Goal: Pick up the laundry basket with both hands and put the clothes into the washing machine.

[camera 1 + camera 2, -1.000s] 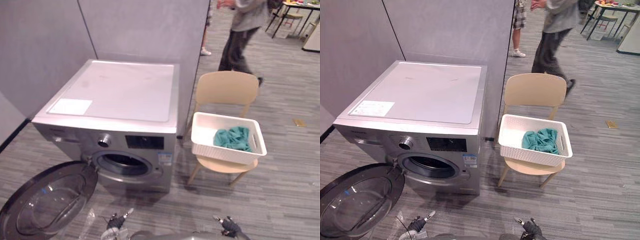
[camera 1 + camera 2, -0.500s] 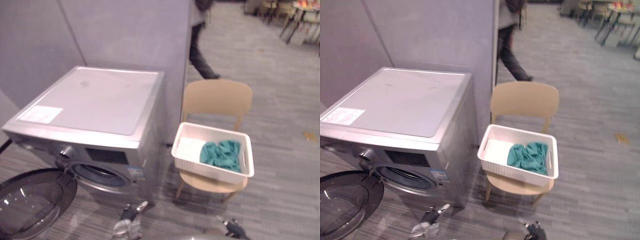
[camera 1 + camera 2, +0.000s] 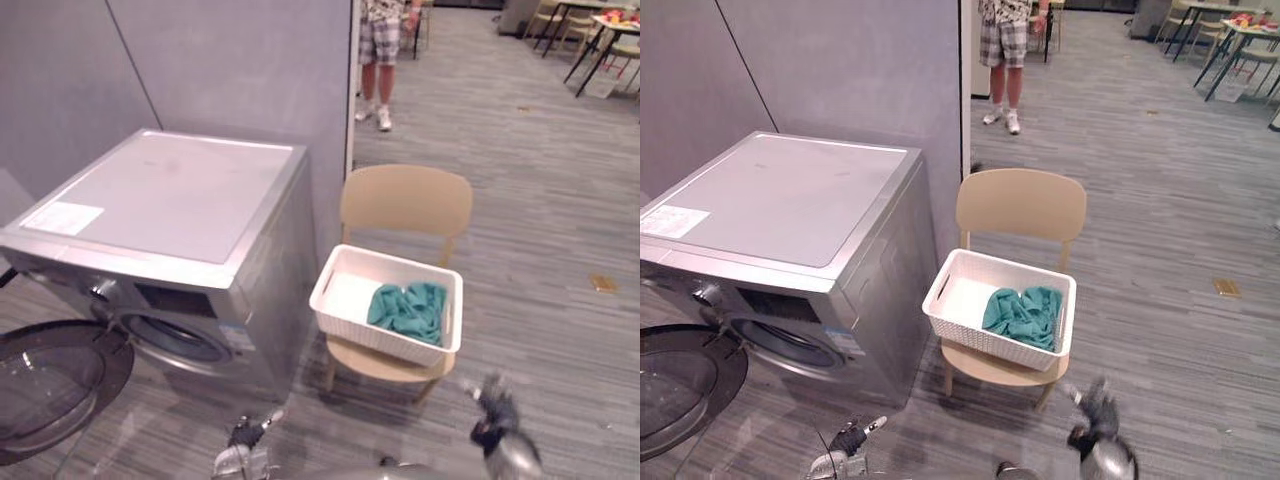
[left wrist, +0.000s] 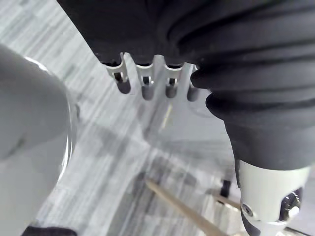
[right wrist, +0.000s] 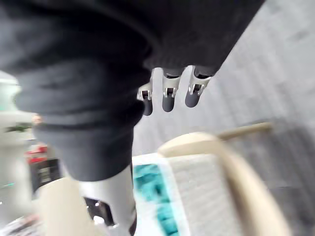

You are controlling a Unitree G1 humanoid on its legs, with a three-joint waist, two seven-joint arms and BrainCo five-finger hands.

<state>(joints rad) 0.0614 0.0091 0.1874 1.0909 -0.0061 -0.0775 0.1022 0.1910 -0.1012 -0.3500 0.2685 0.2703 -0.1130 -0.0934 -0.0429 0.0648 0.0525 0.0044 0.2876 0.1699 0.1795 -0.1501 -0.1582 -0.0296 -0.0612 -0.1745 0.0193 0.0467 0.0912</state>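
Laundry basket [image 3: 380, 346] on chair [image 3: 405, 200], grey floor [image 3: 545, 230], left robot hand [image 3: 243, 437] and right robot hand [image 3: 492, 415] relaxed, empty

Shows the left hand [image 3: 241, 440] at seven o'clock of the left eye view and the right hand [image 3: 493, 422] at five o'clock, both dark with silver glints. Wears a black ribbed cover [image 4: 211, 44] over the back and wrist of each hand, folded in thick rounded bands. Ends in a row of silver fingers [image 4: 146, 84] with slotted fronts and dark rounded tips, alike on the right-hand fingers [image 5: 168, 94]. Has a pale silver thumb [image 4: 268, 189] bearing a small round screw [image 4: 246, 210]; likewise a smooth silver-grey right thumb [image 5: 109, 196].
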